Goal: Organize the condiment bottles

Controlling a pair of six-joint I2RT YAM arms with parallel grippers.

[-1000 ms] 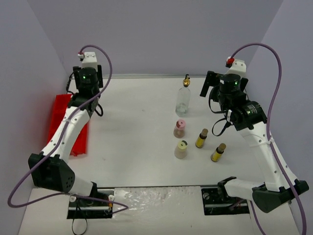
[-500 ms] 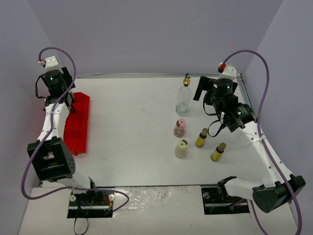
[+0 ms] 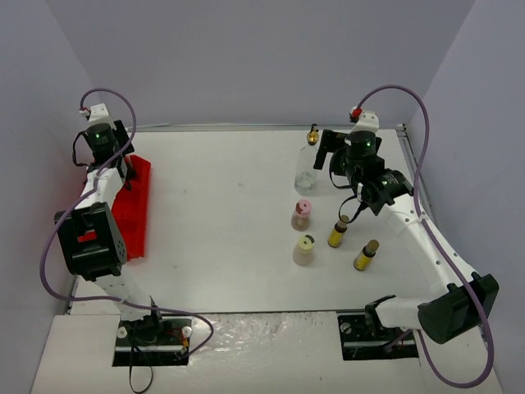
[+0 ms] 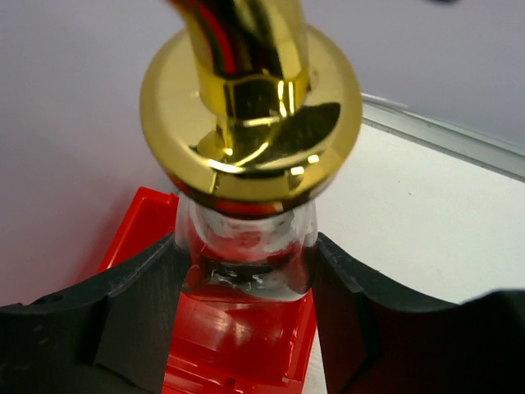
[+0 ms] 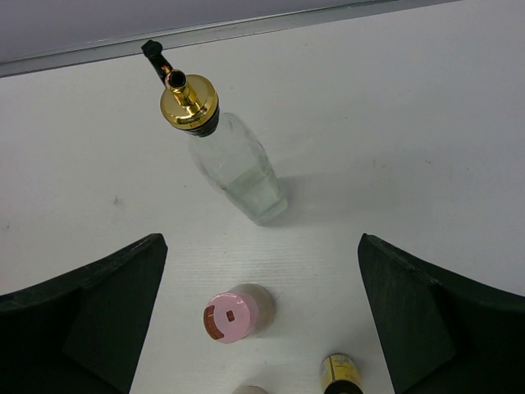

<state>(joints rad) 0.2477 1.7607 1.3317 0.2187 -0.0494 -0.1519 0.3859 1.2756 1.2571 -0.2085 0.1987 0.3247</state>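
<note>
The left gripper [image 4: 246,275] was clamped on the neck of a clear gold-spouted bottle [image 4: 250,123], over the far end of the red tray [image 3: 135,213] at the left edge of the table [image 3: 230,213]. The right gripper [image 5: 260,254] was spread wide and held nothing. It hovered by the second gold-spouted bottle [image 5: 238,172], which stood upright. Nearer stood the pink-capped bottle [image 5: 234,313], the yellow-capped bottle [image 3: 304,249], one slim brown-capped bottle [image 3: 338,232] and another brown-capped bottle [image 3: 366,255].

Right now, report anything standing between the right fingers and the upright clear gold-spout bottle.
Nothing visible does. The right gripper is open, and the clear gold-spout bottle stands ahead. The short pink-capped bottle sits low between the fingers, nearer than it, probably under the path.
</note>
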